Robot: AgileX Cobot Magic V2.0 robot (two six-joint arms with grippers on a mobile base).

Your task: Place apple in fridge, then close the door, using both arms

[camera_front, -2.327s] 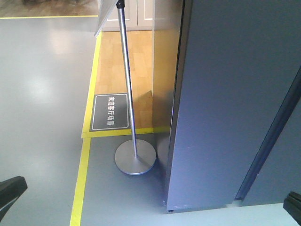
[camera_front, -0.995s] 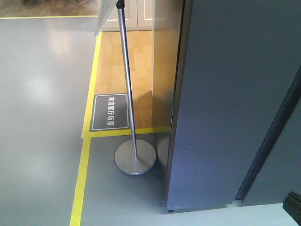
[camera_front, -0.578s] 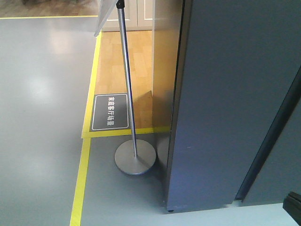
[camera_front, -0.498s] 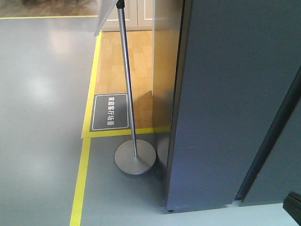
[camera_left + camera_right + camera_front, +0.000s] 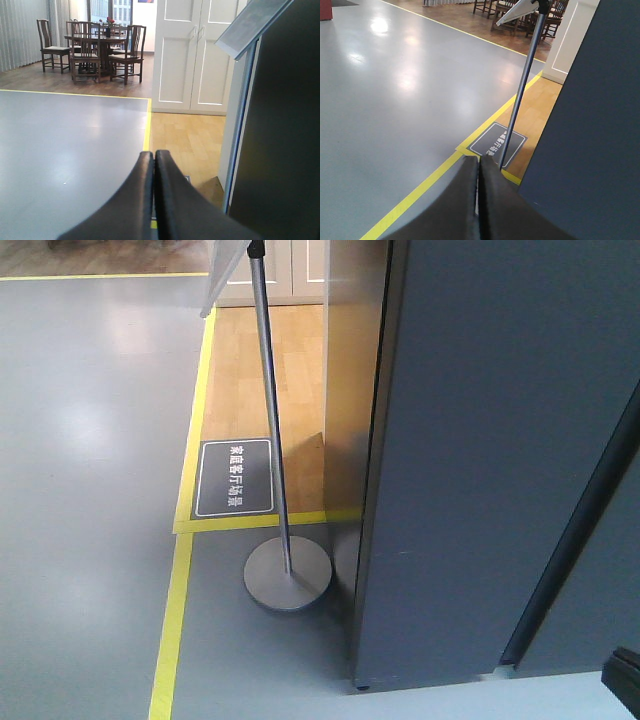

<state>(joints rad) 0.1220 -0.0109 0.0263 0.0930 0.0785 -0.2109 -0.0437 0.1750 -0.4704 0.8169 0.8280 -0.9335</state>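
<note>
The fridge [image 5: 500, 440] fills the right half of my front view as a tall dark grey slab, and its door [image 5: 470, 490] presents only the smooth blue-grey outer face; no white interior, shelf or bin shows in any view, so I judge the door shut or very nearly so. What has changed over the last seconds is small: the black arm part that sat at the lower left edge of the front view is gone from it, while the dark piece at the lower right corner [image 5: 622, 680] stays in place. I read that as my left arm drawing back from the door after the push, which puts the task at or near its end. The sign stand [image 5: 285, 575] rests on the floor just beside the fridge, untouched. My left gripper [image 5: 153, 165] has its fingers pressed together with nothing between them, pointing across the floor past the fridge edge. My right gripper [image 5: 478, 172] is likewise closed and empty. The apple is in no view; I judge it to be inside the fridge, but I cannot confirm that.
</note>
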